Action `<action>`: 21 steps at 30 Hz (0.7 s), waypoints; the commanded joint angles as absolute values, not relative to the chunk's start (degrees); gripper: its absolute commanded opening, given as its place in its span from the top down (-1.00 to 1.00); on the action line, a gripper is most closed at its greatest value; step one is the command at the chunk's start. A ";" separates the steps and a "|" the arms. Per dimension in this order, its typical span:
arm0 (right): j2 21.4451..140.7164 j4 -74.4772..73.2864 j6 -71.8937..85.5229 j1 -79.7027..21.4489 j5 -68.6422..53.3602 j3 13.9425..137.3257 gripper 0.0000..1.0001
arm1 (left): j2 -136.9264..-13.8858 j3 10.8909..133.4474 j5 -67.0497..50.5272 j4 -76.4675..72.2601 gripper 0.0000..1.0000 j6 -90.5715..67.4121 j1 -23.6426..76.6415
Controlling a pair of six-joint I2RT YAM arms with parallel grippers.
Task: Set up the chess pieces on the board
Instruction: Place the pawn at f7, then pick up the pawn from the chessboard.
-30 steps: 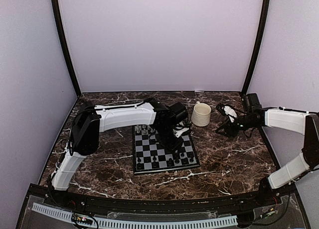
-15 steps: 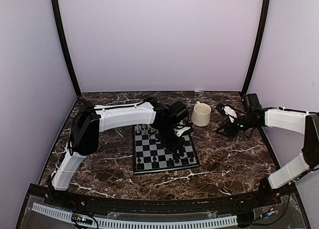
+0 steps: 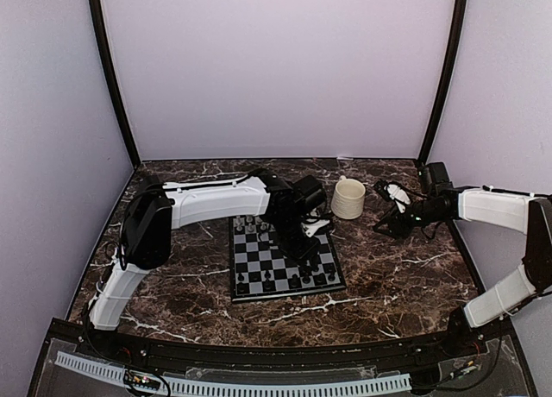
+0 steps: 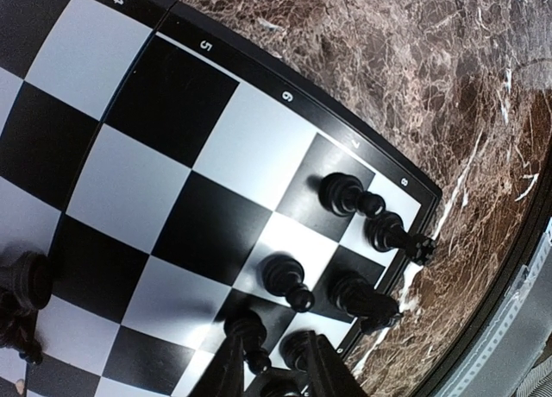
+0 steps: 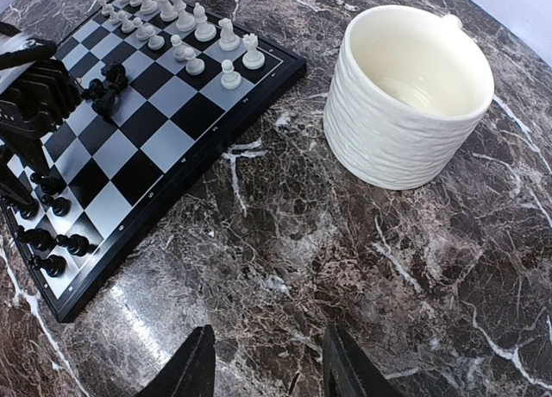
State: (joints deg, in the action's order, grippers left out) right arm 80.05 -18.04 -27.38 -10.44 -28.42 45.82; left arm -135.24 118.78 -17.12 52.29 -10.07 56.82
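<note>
Marble, dark brown with white veins, is forming the tabletop [image 3: 388,276], and the board [image 3: 259,263] is lying about midway between its left and right edges, slightly turned. White chess pieces [image 3: 250,227] are standing in rows along the board's far edge, while black chess pieces [image 3: 293,280] are sitting along its near edge and crowding towards its near right corner. The left gripper [image 4: 274,371] is hanging low over that right part of the board. Its fingers [image 4: 226,362] are standing narrowly apart, with black pieces showing in the gap just below the tips. Whether they are pinching one of them cannot be told. A cream mug [image 3: 348,198] is standing upright on the marble just beyond the board's far right corner, apart from it. The right gripper [image 5: 267,345] is hovering over bare marble between the mug and the tabletop's right edge. Its fingers [image 5: 200,367] are spreading wide and are carrying nothing.
</note>
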 commanded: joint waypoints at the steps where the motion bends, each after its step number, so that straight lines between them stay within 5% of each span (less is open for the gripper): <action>1: 79.71 -17.40 -27.77 -10.20 -28.14 45.27 0.13 | -134.15 119.97 -15.51 53.00 0.44 -9.55 57.04; 21: 79.63 -17.32 -27.86 -10.20 -27.87 45.19 0.13 | -123.82 111.19 -3.05 42.64 0.42 -12.13 52.44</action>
